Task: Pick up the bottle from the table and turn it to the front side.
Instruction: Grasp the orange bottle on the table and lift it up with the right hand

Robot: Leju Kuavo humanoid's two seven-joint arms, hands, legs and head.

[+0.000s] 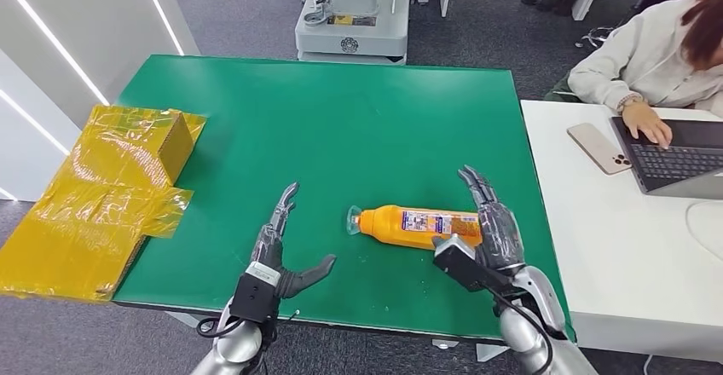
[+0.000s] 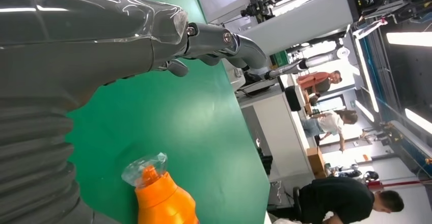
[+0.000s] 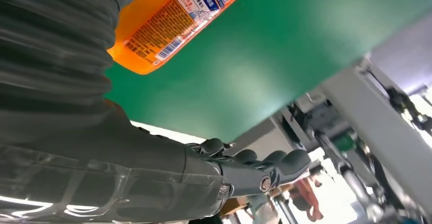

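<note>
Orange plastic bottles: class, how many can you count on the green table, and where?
1. A single orange plastic bottle with a clear cap lies on its side on the green table, near the front edge, beside the open right hand. None looks hidden.

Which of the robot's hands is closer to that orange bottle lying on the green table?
The right. The right hand sits right beside the base end of the orange bottle, fingers open, not gripping it. The left hand is open too, off past the bottle's cap end, with bare green table between them.
</note>
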